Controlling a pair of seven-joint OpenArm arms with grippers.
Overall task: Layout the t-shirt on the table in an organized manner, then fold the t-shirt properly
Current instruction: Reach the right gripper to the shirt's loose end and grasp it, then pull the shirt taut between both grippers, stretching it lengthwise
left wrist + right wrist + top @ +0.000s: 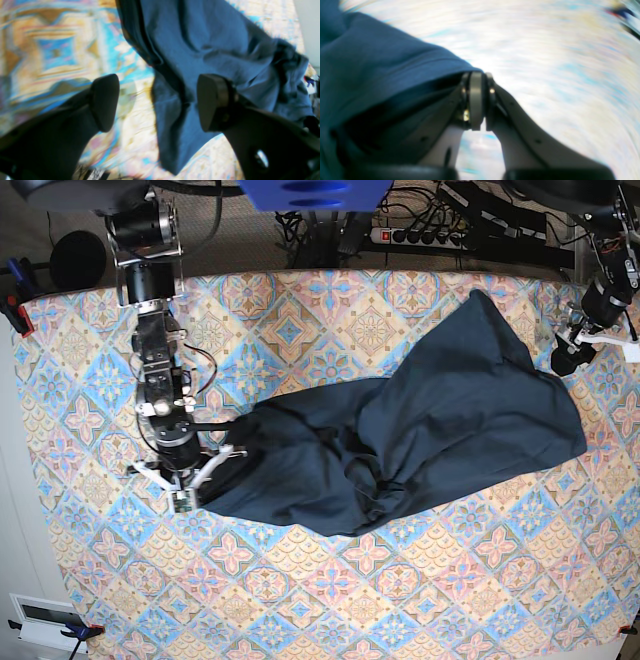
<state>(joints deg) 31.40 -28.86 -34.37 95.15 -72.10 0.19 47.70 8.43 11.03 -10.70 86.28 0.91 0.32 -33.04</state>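
t-shirt [420, 435] spread crumpled across the middle of the table [300, 600]

in the base view, the right gripper [200, 480] sits at the shirt's left end, pinching its edge; the left gripper [568, 355] hangs spread just beside the shirt's far right corner, near the table's edge.

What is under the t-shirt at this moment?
The t-shirt lies crumpled on the patterned table, whose tiled cloth shows all around it. The right gripper is shut on its edge. Whatever the fabric covers is hidden; no bulge of another object shows.
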